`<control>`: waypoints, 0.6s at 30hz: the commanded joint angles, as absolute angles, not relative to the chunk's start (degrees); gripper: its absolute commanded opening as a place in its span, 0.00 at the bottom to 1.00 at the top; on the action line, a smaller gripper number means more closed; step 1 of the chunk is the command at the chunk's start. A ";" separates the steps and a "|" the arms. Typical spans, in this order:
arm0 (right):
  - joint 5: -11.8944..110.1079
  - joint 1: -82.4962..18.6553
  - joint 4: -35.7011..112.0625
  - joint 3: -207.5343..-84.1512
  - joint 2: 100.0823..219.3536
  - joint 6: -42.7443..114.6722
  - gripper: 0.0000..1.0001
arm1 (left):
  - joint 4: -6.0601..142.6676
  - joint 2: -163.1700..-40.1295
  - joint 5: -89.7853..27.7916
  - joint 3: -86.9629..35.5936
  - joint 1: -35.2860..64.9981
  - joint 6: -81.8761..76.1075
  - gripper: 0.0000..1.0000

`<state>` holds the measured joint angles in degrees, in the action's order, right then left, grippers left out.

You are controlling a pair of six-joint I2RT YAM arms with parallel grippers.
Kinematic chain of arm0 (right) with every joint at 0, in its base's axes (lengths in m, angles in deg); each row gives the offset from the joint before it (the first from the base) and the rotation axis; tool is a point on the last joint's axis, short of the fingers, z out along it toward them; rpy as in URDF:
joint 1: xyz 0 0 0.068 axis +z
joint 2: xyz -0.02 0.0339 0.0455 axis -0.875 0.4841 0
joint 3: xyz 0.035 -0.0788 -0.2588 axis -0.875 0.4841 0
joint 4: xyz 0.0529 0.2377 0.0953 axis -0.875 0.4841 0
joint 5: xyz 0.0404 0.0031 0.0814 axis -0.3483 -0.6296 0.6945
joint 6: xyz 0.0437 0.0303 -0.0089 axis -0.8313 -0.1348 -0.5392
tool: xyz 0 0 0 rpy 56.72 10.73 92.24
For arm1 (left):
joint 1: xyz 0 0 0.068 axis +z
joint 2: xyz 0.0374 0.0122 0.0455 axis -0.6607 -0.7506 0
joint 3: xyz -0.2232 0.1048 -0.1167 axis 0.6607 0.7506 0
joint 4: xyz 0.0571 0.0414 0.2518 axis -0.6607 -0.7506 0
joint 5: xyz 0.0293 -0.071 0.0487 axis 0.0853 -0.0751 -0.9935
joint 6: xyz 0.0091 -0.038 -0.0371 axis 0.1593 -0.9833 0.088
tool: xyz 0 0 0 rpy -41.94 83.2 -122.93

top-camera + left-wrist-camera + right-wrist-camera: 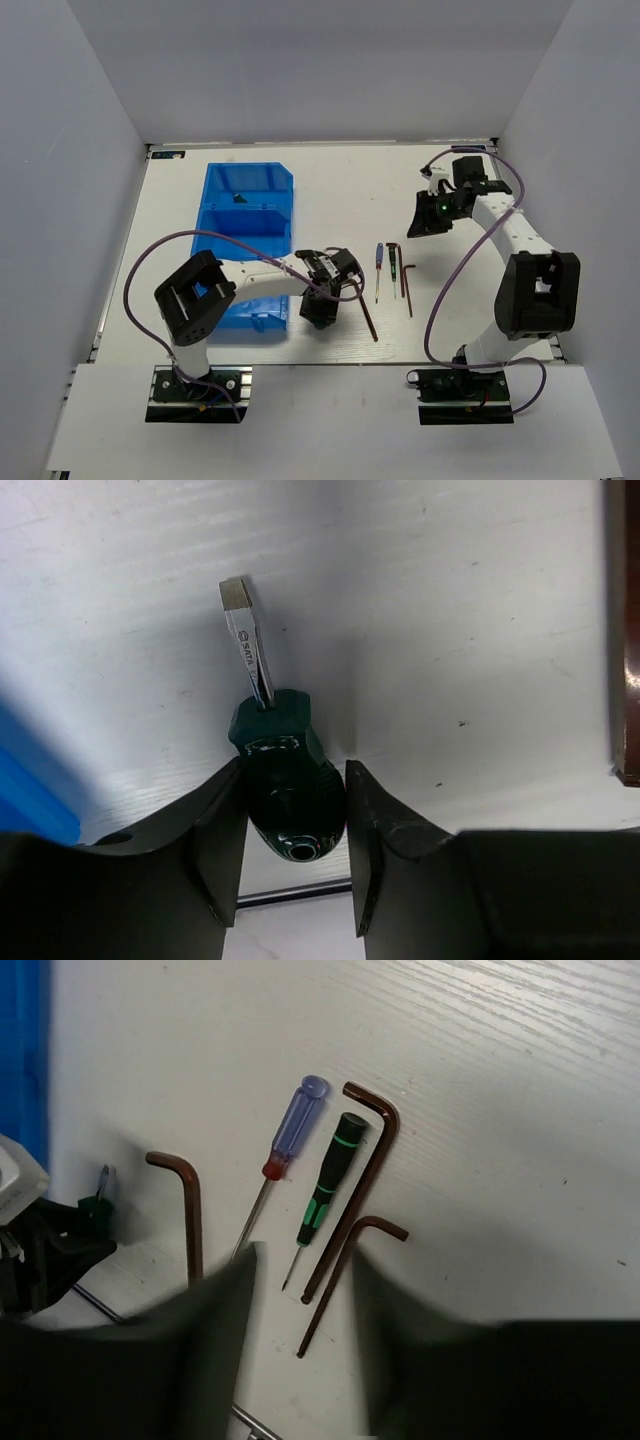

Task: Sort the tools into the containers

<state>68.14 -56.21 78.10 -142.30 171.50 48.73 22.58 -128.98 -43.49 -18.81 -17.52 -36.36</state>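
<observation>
My left jaws clamp a stubby screwdriver (290, 790), glossy green handle between them, flat steel blade stamped SATA; right jaws stand apart.

Bright, soft light comes from above. The white desk (330, 200) is evenly lit, and shadows are faint. In the left wrist view, a soft grey shadow lies around the screwdriver (285, 780), and its shiny handle has tiny white glints. In the right wrist view, the fingers (200, 1360) are dark and blurry, but the tools (320, 1190) look sharp.
</observation>
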 commanded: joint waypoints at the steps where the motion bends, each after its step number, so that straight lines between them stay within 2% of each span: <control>1: 73.18 -56.56 77.93 -140.88 167.59 49.45 0.19 | 21.65 -127.94 -46.28 -22.75 -17.97 -36.75 0.12; 2: 73.54 -56.65 78.36 -140.70 166.89 50.24 0.00 | 21.12 -127.93 -48.03 -24.77 -17.97 -36.22 0.07; 6: 73.99 -56.56 78.98 -136.41 164.69 55.16 0.00 | 19.01 -126.70 -54.62 -37.07 -15.96 -31.83 0.01; 7: 74.51 -56.39 78.89 -135.69 164.51 58.48 0.14 | 18.48 -126.70 -58.73 -41.45 -14.91 -29.82 0.01; 8: 74.86 -56.39 78.02 -134.03 164.25 59.12 0.63 | 18.48 -126.70 -60.51 -43.67 -13.59 -28.67 0.01; 9: 75.21 -56.30 77.75 -133.15 163.81 59.82 0.85 | 17.87 -127.83 -61.92 -45.69 -10.18 -27.61 0.01; 10: 75.82 -56.39 77.49 -130.79 163.80 63.31 0.91 | 16.64 -128.72 -64.20 -48.85 -7.97 -26.99 0.01; 17: 75.83 -56.39 79.07 -130.41 163.89 66.33 0.91 | 18.65 -133.46 -65.45 -53.26 11.10 -23.74 0.04; 18: 76.70 -56.56 78.81 -130.67 163.63 66.42 0.76 | 18.65 -135.21 -64.84 -55.36 13.73 -22.34 0.04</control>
<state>74.11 -56.42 78.40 -128.88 164.70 63.44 20.40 -132.00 -62.15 -51.66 8.34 -25.98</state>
